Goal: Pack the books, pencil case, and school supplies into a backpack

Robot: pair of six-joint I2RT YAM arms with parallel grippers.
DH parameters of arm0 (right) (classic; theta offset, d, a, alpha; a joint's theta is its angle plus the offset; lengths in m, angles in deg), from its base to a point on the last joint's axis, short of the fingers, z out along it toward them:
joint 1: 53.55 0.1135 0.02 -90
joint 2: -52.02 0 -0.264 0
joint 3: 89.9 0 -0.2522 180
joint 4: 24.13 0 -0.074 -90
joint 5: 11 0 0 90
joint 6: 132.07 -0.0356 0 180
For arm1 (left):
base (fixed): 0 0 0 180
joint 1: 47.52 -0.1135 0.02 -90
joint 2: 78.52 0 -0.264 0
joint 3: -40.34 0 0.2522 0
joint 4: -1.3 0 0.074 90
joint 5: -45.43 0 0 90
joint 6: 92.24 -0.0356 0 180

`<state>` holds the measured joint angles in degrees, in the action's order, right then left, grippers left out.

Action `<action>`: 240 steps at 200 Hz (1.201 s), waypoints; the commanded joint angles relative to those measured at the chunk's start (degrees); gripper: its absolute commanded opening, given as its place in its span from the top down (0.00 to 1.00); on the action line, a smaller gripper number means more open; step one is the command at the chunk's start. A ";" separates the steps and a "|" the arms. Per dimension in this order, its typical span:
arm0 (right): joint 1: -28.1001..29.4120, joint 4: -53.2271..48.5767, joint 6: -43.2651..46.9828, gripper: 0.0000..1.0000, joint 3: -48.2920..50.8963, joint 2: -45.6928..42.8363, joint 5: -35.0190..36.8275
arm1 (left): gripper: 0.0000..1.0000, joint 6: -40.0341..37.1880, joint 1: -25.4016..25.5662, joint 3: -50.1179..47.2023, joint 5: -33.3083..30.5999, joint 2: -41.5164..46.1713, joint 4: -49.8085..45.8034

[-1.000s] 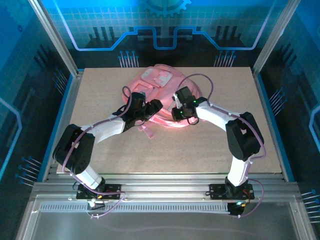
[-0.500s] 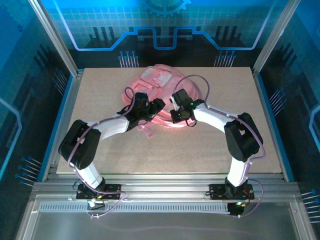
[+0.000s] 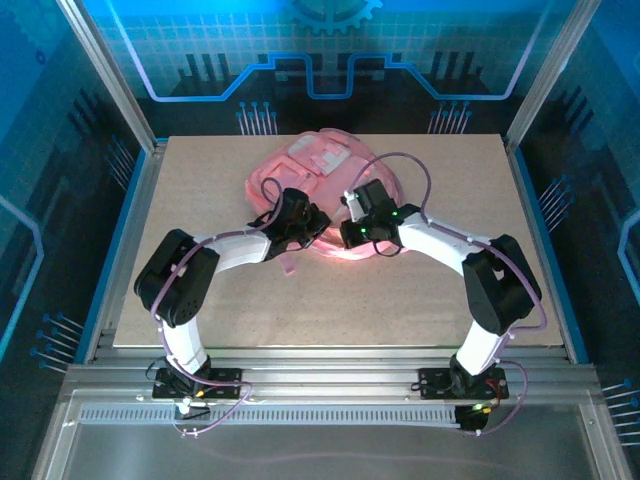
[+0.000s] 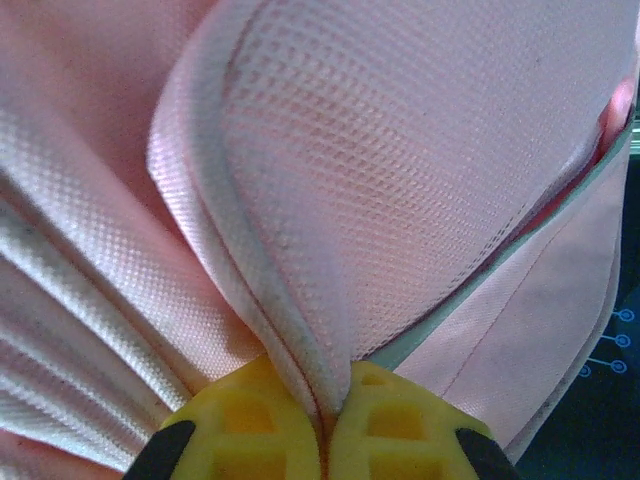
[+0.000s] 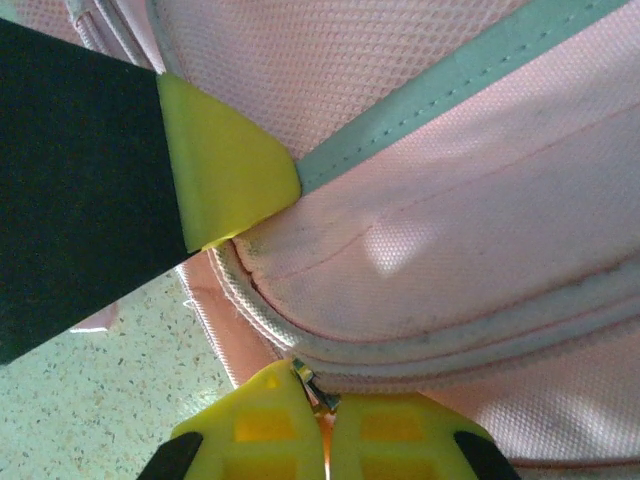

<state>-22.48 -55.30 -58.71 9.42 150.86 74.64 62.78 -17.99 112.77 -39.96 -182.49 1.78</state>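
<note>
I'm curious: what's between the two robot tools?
The pink backpack lies between the left tool and the right tool; the top view shows it.

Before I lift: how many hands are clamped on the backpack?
2. The left hand pinches a mesh fold of the backpack; the right hand grips its zipper edge.

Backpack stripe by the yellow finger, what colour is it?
Pale grey-green stripe on the pink backpack; the right wrist view shows it best.

Pink mesh-weave backpack [image 4: 400, 150], grey-green trim; left end effector [image 4: 322, 432] pads [image 4: 250, 435] yellow (black behind); speckled beige table [image 5: 80, 420].
</note>
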 commanded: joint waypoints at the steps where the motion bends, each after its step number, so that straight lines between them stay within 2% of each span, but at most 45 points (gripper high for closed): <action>1: -1.01 -1.83 0.88 1.00 1.58 -1.80 -1.51 | 1.00 -1.70 0.33 -0.08 -0.13 0.24 3.58; 44: -5.84 -6.54 3.26 1.00 0.88 -2.06 9.65 | 1.00 -3.76 0.13 -2.04 1.16 3.23 1.60; 62: -8.87 -8.11 3.29 1.00 -0.12 -2.69 10.58 | 1.00 -4.85 -0.10 -2.66 2.44 4.36 -0.19; 84: -11.99 -7.91 3.45 1.00 -0.44 -3.85 5.22 | 1.00 -5.76 -0.49 -3.81 2.87 6.23 -1.82; 108: -12.20 -7.16 4.43 0.99 -0.77 -3.93 -6.17 | 1.00 -6.55 -0.53 -4.10 2.78 7.52 -3.02; 139: -9.65 -4.40 3.11 0.85 0.21 -4.08 -15.76 | 1.00 -5.62 -0.32 -3.30 3.65 7.42 -2.30; 150: -8.18 -3.41 2.22 0.74 0.64 -4.27 -16.51 | 1.00 -5.35 -0.05 -2.97 3.83 7.29 -1.87; 173: -4.78 -2.72 1.20 0.61 1.06 -4.40 -12.58 | 1.00 -4.57 0.48 -2.60 3.84 7.28 -0.75; 194: -2.25 -3.37 0.72 0.57 1.16 -4.07 -5.90 | 1.00 -3.62 0.68 -2.69 4.08 7.40 0.46; 220: -0.83 -4.23 -0.26 0.57 1.74 -2.88 2.45 | 1.00 -2.79 0.71 -3.20 4.36 7.79 1.66; 240: 0.97 -5.51 -0.23 0.63 1.70 -1.70 9.72 | 1.00 -2.65 0.72 -3.64 4.45 8.49 1.95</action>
<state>-23.33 -58.86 -58.25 10.21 148.02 72.83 60.64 -17.35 110.04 -36.80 -177.44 0.97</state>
